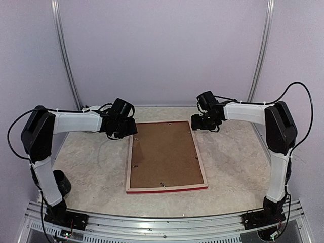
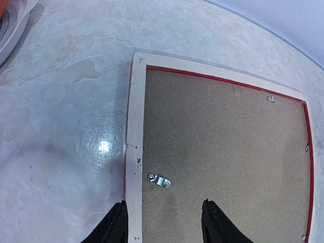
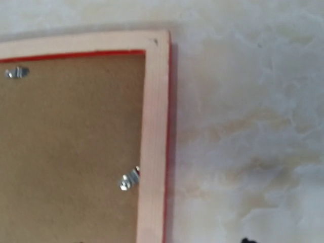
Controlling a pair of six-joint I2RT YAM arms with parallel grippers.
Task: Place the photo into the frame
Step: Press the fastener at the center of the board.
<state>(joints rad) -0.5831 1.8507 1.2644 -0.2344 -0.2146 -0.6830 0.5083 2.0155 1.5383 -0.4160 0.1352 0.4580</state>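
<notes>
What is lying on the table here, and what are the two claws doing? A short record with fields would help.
frame: flat on the table, pale wood back up, red showing along its edges
backing board: brown, sitting inside the frame
clips: small, metal, along the board's edges
photo: not in view
left gripper: open, at the frame's far left corner
right gripper: at the frame's far right corner; open
table: pale, marbled surface

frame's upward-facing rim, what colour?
Pale bare wood, with a thin red inner edge; the frame shows best in the left wrist view.
</notes>
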